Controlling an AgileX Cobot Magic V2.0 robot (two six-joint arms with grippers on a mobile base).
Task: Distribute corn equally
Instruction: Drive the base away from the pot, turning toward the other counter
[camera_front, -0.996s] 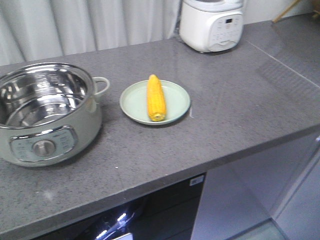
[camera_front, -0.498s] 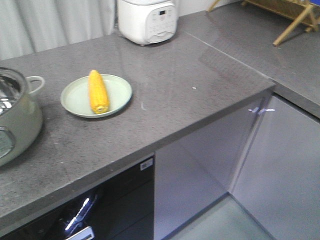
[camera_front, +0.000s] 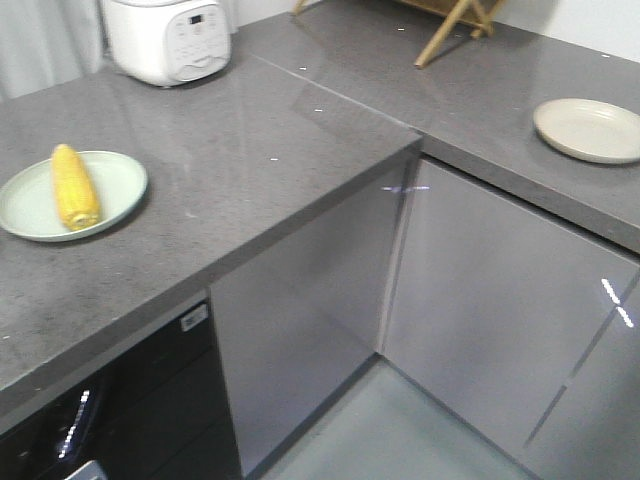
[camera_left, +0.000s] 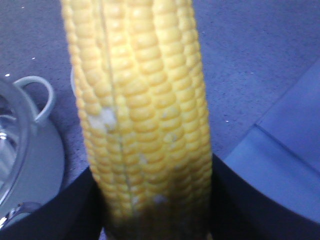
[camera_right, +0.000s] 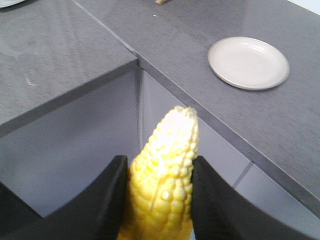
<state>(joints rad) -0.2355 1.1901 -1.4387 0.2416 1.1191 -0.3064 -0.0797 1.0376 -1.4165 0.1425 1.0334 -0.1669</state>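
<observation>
Your grey tabletop (camera_front: 300, 130) runs in an L, with pale cabinet doors (camera_front: 480, 290) below its inner corner. A white rice cooker (camera_front: 165, 40) stands at the back left. The left wrist view shows a steel pot (camera_left: 20, 150) with a loop handle on the tabletop. A green plate (camera_front: 125, 180) sits at the left with the first cob (camera_front: 75, 187) lying on it. A beige plate (camera_front: 590, 130) sits on the right-hand run. Your left gripper (camera_left: 152, 200) is clamped on the second cob (camera_left: 142, 100), black fingers against both its sides, above the tabletop beside the pot. Your right gripper (camera_right: 159, 167) grips the third cob (camera_right: 167, 165) the same way. The cob's tip points toward the beige plate, which is well apart from it.
</observation>
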